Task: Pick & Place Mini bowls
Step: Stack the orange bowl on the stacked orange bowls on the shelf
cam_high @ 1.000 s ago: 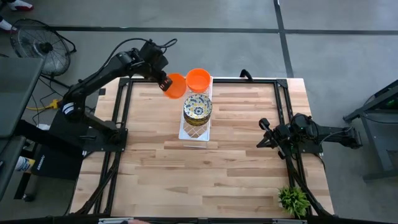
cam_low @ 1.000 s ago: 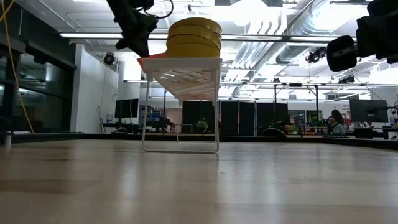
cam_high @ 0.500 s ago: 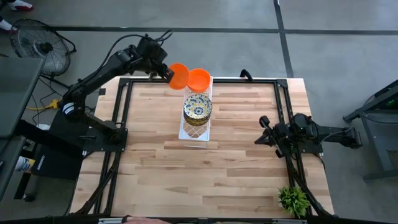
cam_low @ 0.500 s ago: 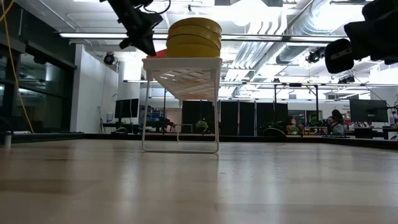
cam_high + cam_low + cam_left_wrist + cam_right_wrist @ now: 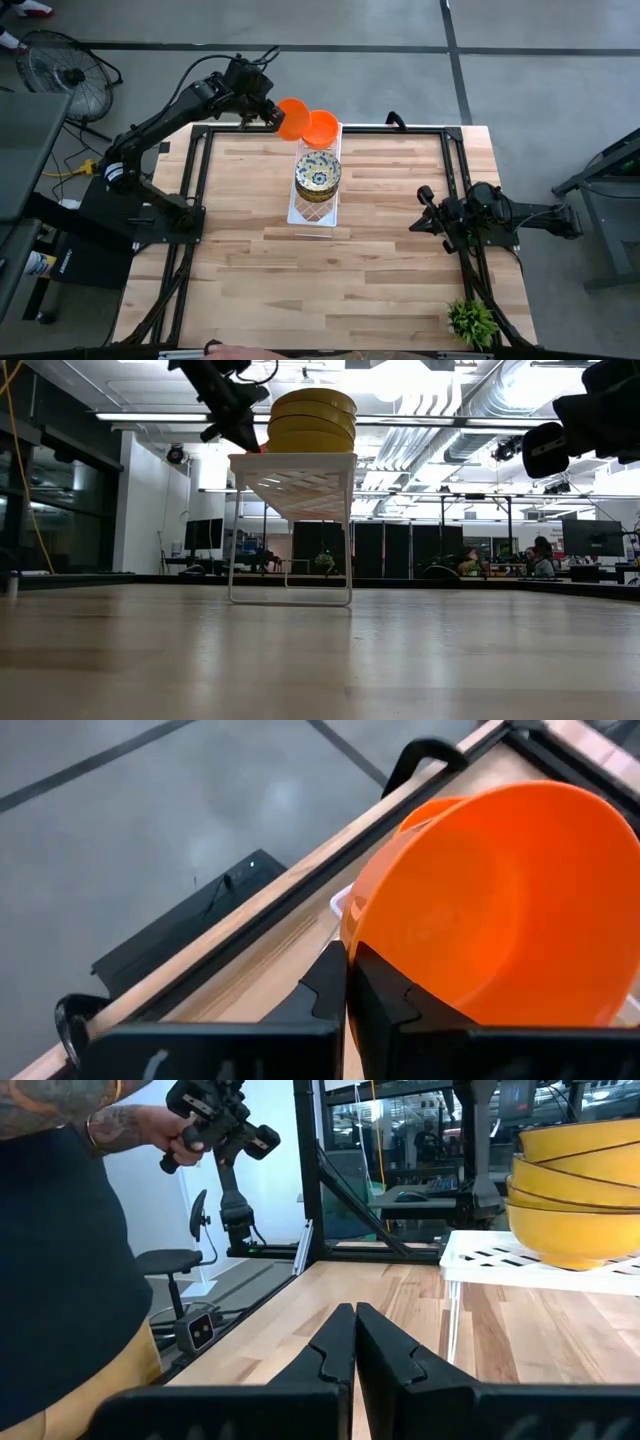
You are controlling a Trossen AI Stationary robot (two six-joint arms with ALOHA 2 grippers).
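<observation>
Carried farther toward the tray since a second ago: orange bowl (image 5: 291, 112), pinched at its rim by left gripper (image 5: 272, 116), now overlapping the second orange bowl (image 5: 322, 128) at the far end of the white lattice tray (image 5: 314, 207), near the table's (image 5: 380, 280) far edge. Patterned bowl stack (image 5: 318, 172) at mid-tray. Right gripper (image 5: 418, 224) idle near the right edge.

Low view: left gripper (image 5: 243, 432) tilted beside the stacked bowls (image 5: 311, 420) atop the raised tray (image 5: 292, 461).

Left wrist view: fingers (image 5: 330, 982) clamped on the orange bowl (image 5: 500, 900).

Right wrist view: fingers (image 5: 338, 1342) pressed together; a person's hand (image 5: 180, 1130) holding a black device (image 5: 222, 1120).
</observation>
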